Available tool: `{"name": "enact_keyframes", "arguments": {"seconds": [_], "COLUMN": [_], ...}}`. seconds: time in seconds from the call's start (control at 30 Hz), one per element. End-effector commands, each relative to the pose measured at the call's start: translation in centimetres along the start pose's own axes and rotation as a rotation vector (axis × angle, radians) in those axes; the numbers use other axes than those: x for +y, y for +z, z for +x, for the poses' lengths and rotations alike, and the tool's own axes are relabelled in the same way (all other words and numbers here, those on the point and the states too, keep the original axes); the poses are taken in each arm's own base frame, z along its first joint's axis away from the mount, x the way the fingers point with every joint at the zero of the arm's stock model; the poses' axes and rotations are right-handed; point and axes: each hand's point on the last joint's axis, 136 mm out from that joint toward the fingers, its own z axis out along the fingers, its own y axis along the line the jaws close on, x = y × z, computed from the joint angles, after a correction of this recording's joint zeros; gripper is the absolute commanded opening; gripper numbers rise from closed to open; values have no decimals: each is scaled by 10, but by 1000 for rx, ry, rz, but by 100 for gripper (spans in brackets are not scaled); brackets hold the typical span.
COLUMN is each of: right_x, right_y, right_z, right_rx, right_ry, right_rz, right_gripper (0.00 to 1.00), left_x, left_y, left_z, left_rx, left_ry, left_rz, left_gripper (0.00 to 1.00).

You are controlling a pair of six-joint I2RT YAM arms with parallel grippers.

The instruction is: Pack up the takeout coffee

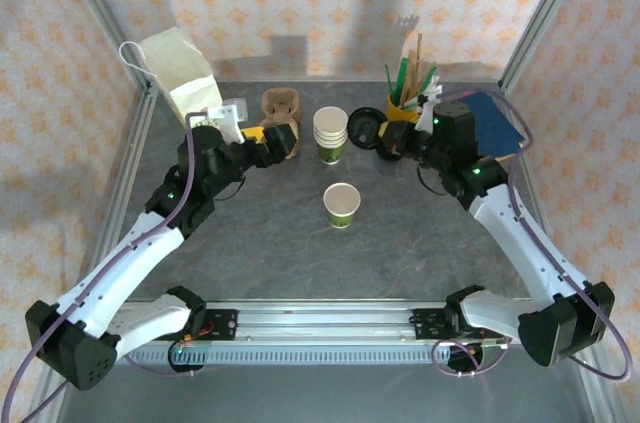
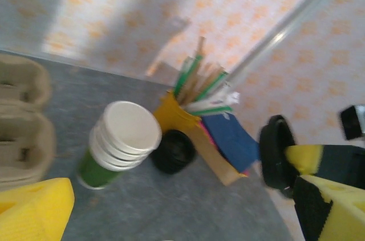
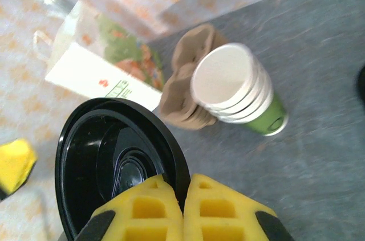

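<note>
Since light and crushable, take the small white-and-green paper cup (image 1: 342, 205), lidless at frame centre on the desk (image 1: 250, 243), gently mid-wall, with right end effector (image 3: 185, 187) pinching the rim of a black plastic lid (image 3: 108, 155), left end effector (image 2: 177, 201) spread.

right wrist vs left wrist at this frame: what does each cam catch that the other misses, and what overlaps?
Right wrist, not left wrist: the white paper bag beyond the carrier.
Left wrist, not right wrist: the yellow holder stuffed with straws, and the blue packet beside it.
Both: the stack of lidless cups, the pulp carrier next to it, and the black lid pinched at its rim by the shut right gripper.
</note>
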Motion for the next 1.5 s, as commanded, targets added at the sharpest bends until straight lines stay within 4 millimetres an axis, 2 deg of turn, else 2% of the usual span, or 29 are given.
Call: {"name": "enact_keyframes", "arguments": {"seconds": [0.0,0.13,0.27,0.5,0.7,0.83,0.97,1.17,1.23,1.3,1.4,1.47], "right_x": [30,44,52,55,53,53,55,60,62,63,62,62], "right_y": [1,9,17,19,26,27,27,24,23,20,17,12], "right_z": [10,26,37,41,44,42,40,33,31,26,17,9], "right_rx": [13,54,88,93,106,103,98,76,65,40,-4,-42], "right_ry": [-35,-57,-67,-77,-76,-78,-82,-100,-115,-135,-174,-214], "right_rz": [-107,-141,-155,-153,-145,-142,-146,-153,-158,-155,-133,-118], "right_gripper": [2,2,2,2,2,2,2,4,9,15,34,42], "left_x": [-44,-45,-41,-47,-47,-49,-47,-43,-43,-42,-44,-44], "left_y": [1,14,22,21,25,25,26,29,28,28,24,21], "left_z": [2,27,45,51,59,61,63,65,62,60,57,53], "left_rx": [70,195,266,296,329,335,339,343,334,323,302,285], "left_ry": [-39,-81,-118,-130,-150,-158,-160,-172,-178,-190,-202,-203], "left_rz": [210,261,268,317,334,350,342,326,319,312,313,305], "left_gripper": [99,98,91,65,58,45,39,22,16,14,13,12]}}
